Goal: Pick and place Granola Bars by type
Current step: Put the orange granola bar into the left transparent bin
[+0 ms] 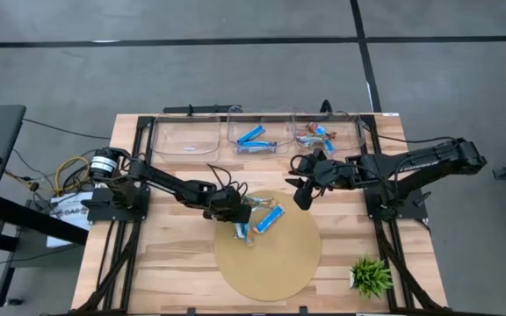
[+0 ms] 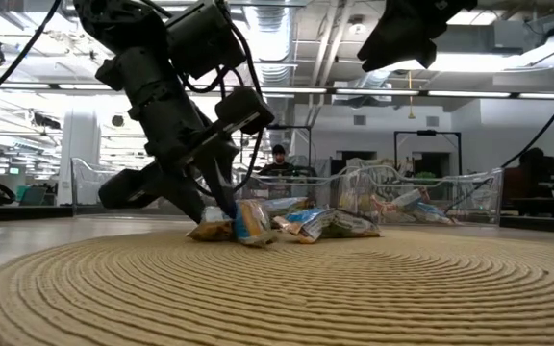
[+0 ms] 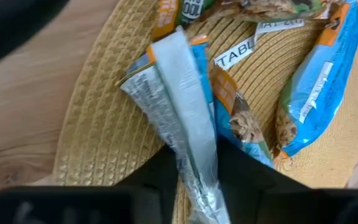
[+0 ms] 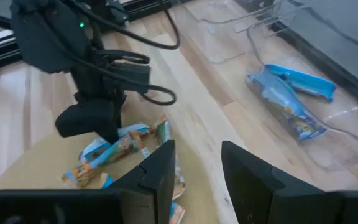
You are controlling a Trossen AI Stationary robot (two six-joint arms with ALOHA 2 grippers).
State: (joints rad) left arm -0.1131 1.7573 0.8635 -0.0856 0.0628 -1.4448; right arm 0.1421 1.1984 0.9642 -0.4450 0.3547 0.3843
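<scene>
Left gripper [image 3: 194,163]: you see it pinching a blue-and-silver foil-wrapped granola bar [image 3: 179,106] by its end, over the round woven tan mat [image 1: 275,263] | Right gripper [image 4: 194,163]: hovers apart, empty, near clear plastic bins [image 1: 262,133] | Likely sorting next.

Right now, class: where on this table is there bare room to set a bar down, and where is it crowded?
Free: the left bin; the round mat's near half, beside the small plant. Crowded: the mat's far-left edge, where the left gripper closes on a bar among loose granola bars; the middle bin and right bin hold bars.
</scene>
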